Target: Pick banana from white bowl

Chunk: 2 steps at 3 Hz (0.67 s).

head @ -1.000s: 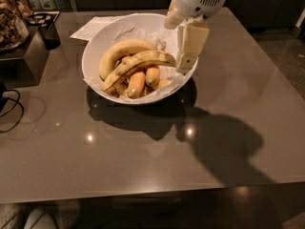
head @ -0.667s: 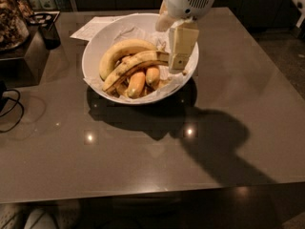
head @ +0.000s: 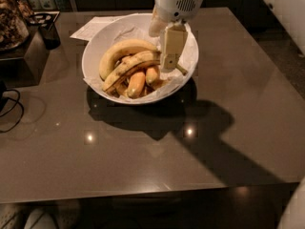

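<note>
The white bowl (head: 97, 44), lined with crumpled white paper, stands at the back middle of the dark table. The long slim banana (head: 129, 67) with brown streaks lies across the bowl from lower left to right, its dark stem (head: 181, 71) at the right. A thicker yellow banana (head: 121, 50) lies behind it, and short orange-yellow ones (head: 137, 82) lie in front. My gripper (head: 162, 53) hangs from above inside the bowl's right half. It is open, its near finger (head: 172, 44) just over the long banana's stem end.
A sheet of paper (head: 95, 26) lies behind the bowl. A dark box (head: 27, 51) with containers on it stands at the far left, and a cable (head: 10, 105) loops on the table in front of it. The table's front edge (head: 152, 191) is near.
The gripper has moved left and down, from the bowl's right rim into the bowl, over the long banana's stem end.
</note>
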Motion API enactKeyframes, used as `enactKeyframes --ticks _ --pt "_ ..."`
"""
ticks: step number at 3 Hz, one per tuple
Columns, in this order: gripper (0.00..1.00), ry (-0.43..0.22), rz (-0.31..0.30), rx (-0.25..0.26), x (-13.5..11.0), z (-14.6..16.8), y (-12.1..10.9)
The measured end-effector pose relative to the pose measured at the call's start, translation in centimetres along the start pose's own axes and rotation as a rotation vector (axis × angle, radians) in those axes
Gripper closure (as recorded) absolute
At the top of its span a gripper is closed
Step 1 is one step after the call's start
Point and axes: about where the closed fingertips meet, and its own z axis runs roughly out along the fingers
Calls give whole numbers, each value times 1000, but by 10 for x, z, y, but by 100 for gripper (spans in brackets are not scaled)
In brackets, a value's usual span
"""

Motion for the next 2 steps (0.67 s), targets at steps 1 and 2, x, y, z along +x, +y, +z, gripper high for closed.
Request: enactKeyframes --ticks 1,2 --pt "29 5 6 -14 1 9 -7" --pt "29 11 11 -29 2 18 -12"
